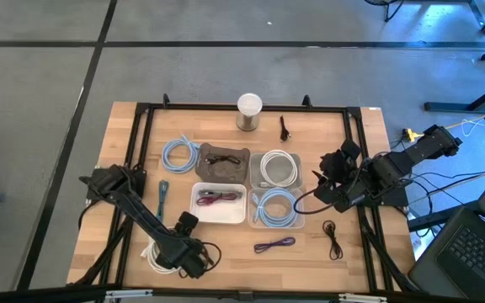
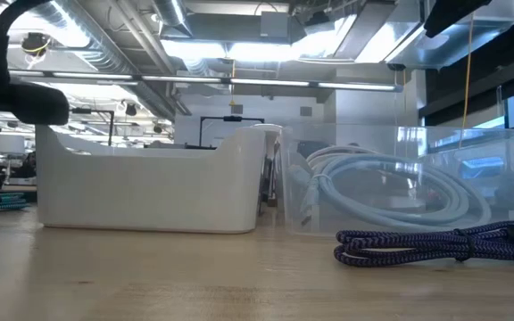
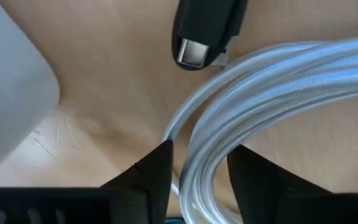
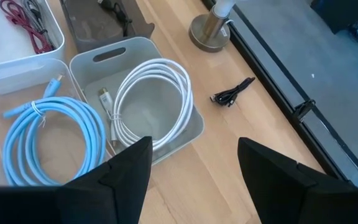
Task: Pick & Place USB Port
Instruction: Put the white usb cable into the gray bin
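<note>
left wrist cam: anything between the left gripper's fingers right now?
Yes. The left gripper straddles the coiled white cable; its strands run between the fingers, seen in the left wrist view.

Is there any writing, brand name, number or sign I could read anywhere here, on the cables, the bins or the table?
None can be read in any view.
white bin: plain wall, no label.
clear bin: no print visible.
white cable and the dark plug beside it: no marking shows.
wooden table: no lettering; something small and white at its corner is too small to tell.
</note>
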You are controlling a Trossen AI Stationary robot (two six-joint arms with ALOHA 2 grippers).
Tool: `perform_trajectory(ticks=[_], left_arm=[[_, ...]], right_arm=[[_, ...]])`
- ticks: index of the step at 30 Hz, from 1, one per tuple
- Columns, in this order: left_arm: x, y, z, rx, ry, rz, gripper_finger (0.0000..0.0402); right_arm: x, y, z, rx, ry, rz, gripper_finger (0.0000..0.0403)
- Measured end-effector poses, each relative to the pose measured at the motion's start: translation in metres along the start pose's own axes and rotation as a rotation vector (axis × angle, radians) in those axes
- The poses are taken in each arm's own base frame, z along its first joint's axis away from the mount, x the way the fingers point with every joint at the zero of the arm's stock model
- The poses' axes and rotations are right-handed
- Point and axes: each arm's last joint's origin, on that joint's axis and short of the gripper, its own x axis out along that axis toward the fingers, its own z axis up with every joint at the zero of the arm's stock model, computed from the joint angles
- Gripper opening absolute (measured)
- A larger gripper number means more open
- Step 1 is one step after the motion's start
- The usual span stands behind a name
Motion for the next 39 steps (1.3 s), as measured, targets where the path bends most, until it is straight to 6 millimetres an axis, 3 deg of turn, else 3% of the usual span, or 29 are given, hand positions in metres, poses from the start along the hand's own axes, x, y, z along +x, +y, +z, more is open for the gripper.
perform_trajectory(ticks=[2, 6, 7, 15, 20, 24, 29, 34, 39], left_arm=[[0.002, -0.001, 0.001, 0.004, 0.009, -0.005, 0.0122], [-0.003, 0.0, -0.003, -0.049, 0.01, -0.04, 0.0036], [-0.006, 0.001, -0.004, -0.086, 0.001, -0.053, 0.003], [-0.053, 0.009, -0.042, -0.352, -0.046, -0.098, 0.003], [-0.091, 0.015, -0.067, -0.538, -0.277, -0.084, 0.003], [-0.115, 0.024, -0.079, -0.622, -0.616, 0.087, 0.003], [-0.136, 0.043, -0.079, -0.577, -0.92, 0.481, 0.003], [-0.137, 0.085, -0.076, -0.608, -0.873, 0.902, 0.003], [-0.132, 0.133, -0.079, -0.698, -0.724, 1.039, 0.003]], right_arm=[[0.0, 0.0, 0.0, -0.001, 0.0, 0.0, 0.0241], [0.0, 0.0, 0.0, -0.008, 0.0, 0.0, 0.0241], [0.0, 0.0, 0.0, -0.012, 0.0, 0.0, 0.0241], [0.0, 0.0, 0.0, -0.024, 0.0, 0.0, 0.0241], [0.0, 0.0, 0.0, -0.024, 0.001, 0.001, 0.0241], [0.0, 0.0, 0.0, -0.021, -0.001, 0.003, 0.0241], [0.0, 0.002, 0.0, 0.009, 0.021, 0.033, 0.0241], [-0.007, 0.009, -0.006, -0.021, 0.047, 0.109, 0.0241], [-0.025, 0.021, -0.016, -0.071, -0.084, 0.158, 0.0241]])
